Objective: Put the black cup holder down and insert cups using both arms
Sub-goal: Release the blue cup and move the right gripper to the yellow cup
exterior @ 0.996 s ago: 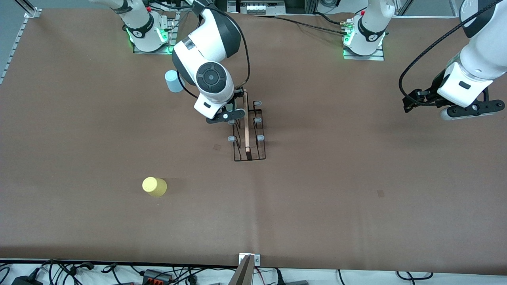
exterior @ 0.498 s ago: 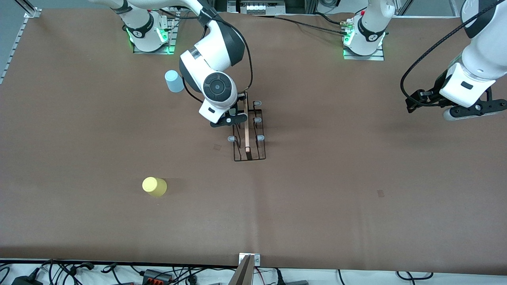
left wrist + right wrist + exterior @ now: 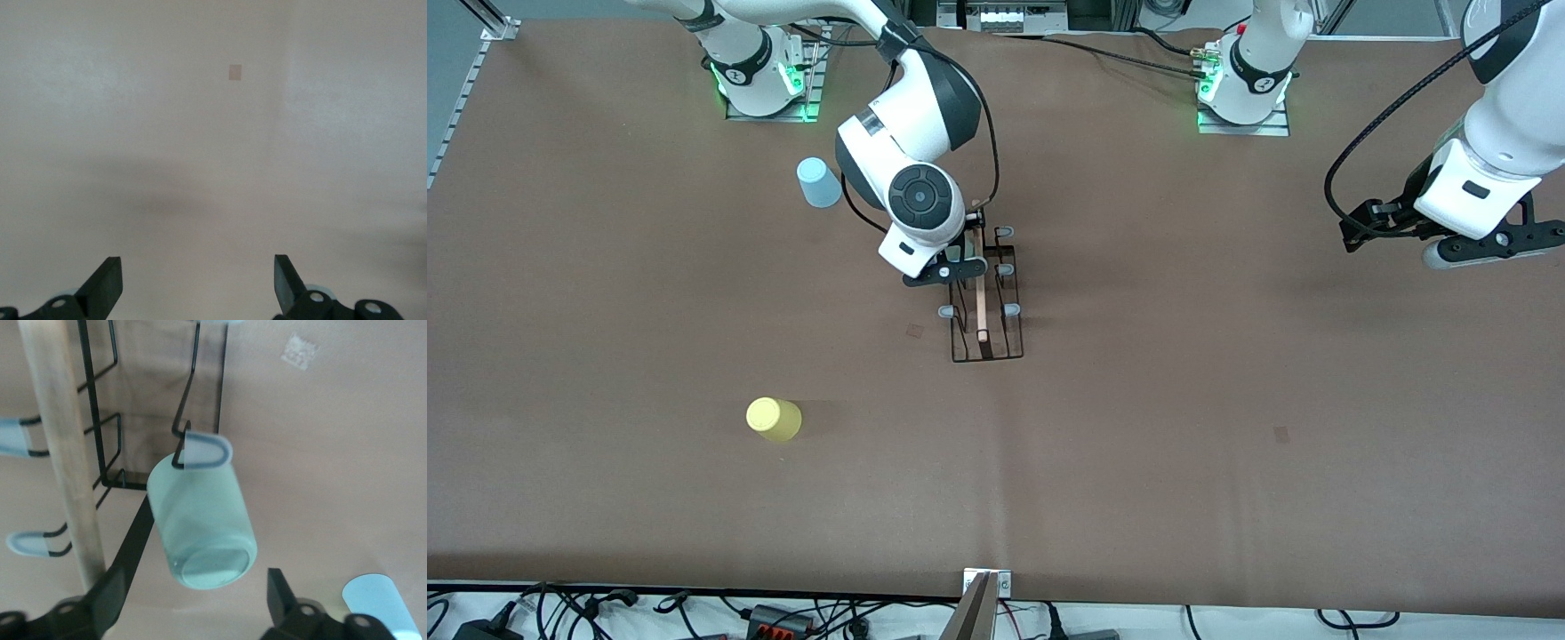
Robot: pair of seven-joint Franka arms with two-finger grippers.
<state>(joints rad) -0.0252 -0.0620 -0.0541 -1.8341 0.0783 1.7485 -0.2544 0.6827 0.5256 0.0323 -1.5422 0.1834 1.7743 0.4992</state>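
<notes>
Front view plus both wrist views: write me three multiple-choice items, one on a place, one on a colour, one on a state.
1. Where is the yellow cup?
A. On the rack
B. On the table, nearer the front camera than the rack
C. In a gripper

2. What colour is the cup hanging on a rack peg?
A. Red
B. Black
C. Mint green

3. How is the left gripper?
A. Open and empty
B. Shut on a cup
C. Shut on the rack

Key:
1 B: it stands alone on the table, lower in the front view than the rack.
2 C: the right wrist view shows it, with the open right gripper around it.
3 A: its fingers stand apart over bare table at the left arm's end.
</notes>
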